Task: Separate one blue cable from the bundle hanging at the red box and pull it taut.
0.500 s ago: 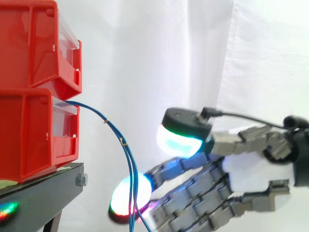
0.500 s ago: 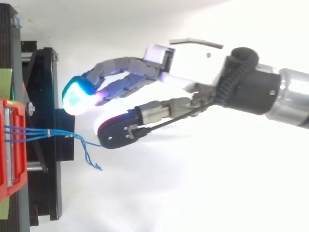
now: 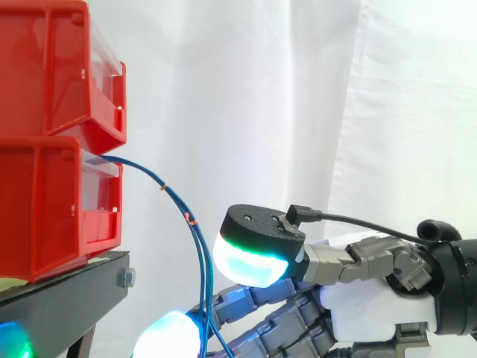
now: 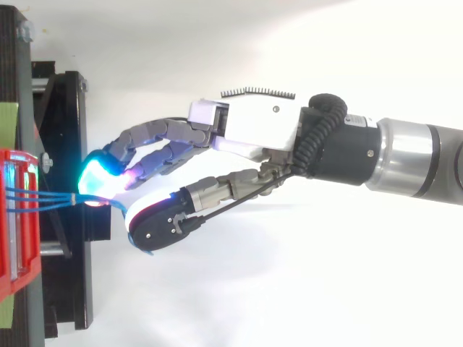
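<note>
A bundle of thin blue cables (image 3: 198, 253) leaves the lower red box (image 3: 45, 201) and droops down to the right, bound by two small orange ties. From above, the cables (image 4: 43, 196) run out of the red box (image 4: 18, 217) and fan into a loose curl under the thumb. My hand (image 4: 249, 126) reaches in from the right, open, fingers gently bent. The cables pass between the glowing fingertips (image 4: 98, 175) and the thumb pad, with a gap still showing. In the side view the hand (image 3: 369, 294) sits low, its thumb beside the cables and its fingers below.
A second red box (image 3: 45, 67) is stacked on the lower one. Both rest on a black stand (image 3: 67, 294) whose edge lies just left of my fingertips. A white curtain hangs behind.
The hand has moved left toward the boxes and dropped lower. Its fingertips now reach the cables near the stand, and the thumb covers the loose cable ends.
</note>
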Controlling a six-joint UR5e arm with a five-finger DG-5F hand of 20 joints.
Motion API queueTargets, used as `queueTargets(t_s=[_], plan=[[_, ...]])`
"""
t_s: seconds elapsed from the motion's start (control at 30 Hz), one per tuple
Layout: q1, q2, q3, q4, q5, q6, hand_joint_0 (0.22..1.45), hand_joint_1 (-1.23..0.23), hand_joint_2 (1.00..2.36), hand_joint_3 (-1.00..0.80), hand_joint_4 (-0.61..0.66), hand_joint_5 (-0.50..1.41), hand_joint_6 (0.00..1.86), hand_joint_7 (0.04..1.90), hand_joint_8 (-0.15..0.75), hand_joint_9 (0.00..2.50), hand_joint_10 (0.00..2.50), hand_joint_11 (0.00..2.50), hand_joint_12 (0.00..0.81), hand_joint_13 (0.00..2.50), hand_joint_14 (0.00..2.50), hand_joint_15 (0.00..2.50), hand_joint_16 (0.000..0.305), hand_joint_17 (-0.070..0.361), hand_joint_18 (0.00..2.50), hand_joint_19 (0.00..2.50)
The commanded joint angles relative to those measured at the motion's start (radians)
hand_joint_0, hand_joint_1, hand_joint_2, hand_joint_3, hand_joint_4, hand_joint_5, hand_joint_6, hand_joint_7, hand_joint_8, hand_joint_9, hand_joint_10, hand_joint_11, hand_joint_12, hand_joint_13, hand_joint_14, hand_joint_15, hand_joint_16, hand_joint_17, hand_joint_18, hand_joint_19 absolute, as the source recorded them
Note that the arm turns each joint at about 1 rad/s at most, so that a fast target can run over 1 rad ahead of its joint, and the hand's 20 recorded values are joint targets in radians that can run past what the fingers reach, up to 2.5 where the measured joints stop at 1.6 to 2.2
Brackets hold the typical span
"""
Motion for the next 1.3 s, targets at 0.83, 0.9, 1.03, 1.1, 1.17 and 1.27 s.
queueTargets(t_s=[0.83, 0.9, 1.03, 1.1, 1.17, 1.27], plan=[[0.003, 0.000, 0.000, 0.016, -0.055, 0.102, 0.60, -0.57, 1.00, -0.50, 0.29, -0.20, 0.50, 0.74, 0.340, 0.80, 0.01, 0.33, 0.324, 0.81, 0.01, 0.30, 0.032, 0.072, 0.67, 0.19], [0.000, 0.000, 0.000, 0.016, -0.055, 0.102, 0.60, -0.57, 1.00, -0.50, 0.29, -0.20, 0.50, 0.74, 0.337, 0.80, 0.01, 0.32, 0.329, 0.81, 0.01, 0.31, 0.032, 0.072, 0.68, 0.19], [-0.004, 0.003, 0.000, 0.003, -0.096, 0.103, 0.61, -0.57, 1.00, -0.50, 0.29, -0.20, 0.50, 0.75, 0.341, 0.80, 0.01, 0.34, 0.326, 0.82, 0.01, 0.31, 0.032, 0.071, 0.68, 0.19], [-0.004, 0.003, 0.000, 0.002, -0.122, 0.102, 0.61, -0.57, 1.00, -0.50, 0.29, -0.19, 0.50, 0.75, 0.341, 0.80, 0.01, 0.33, 0.328, 0.83, 0.01, 0.32, 0.032, 0.072, 0.69, 0.19], [-0.007, 0.008, 0.000, 0.000, -0.128, 0.102, 0.61, -0.57, 1.00, -0.50, 0.29, -0.19, 0.50, 0.75, 0.339, 0.81, 0.01, 0.34, 0.329, 0.83, 0.01, 0.32, 0.032, 0.072, 0.69, 0.19], [-0.011, 0.017, 0.000, -0.009, -0.130, 0.102, 0.61, -0.57, 1.00, -0.50, 0.29, -0.19, 0.50, 0.75, 0.340, 0.81, 0.01, 0.34, 0.329, 0.84, 0.01, 0.32, 0.032, 0.071, 0.69, 0.20]])
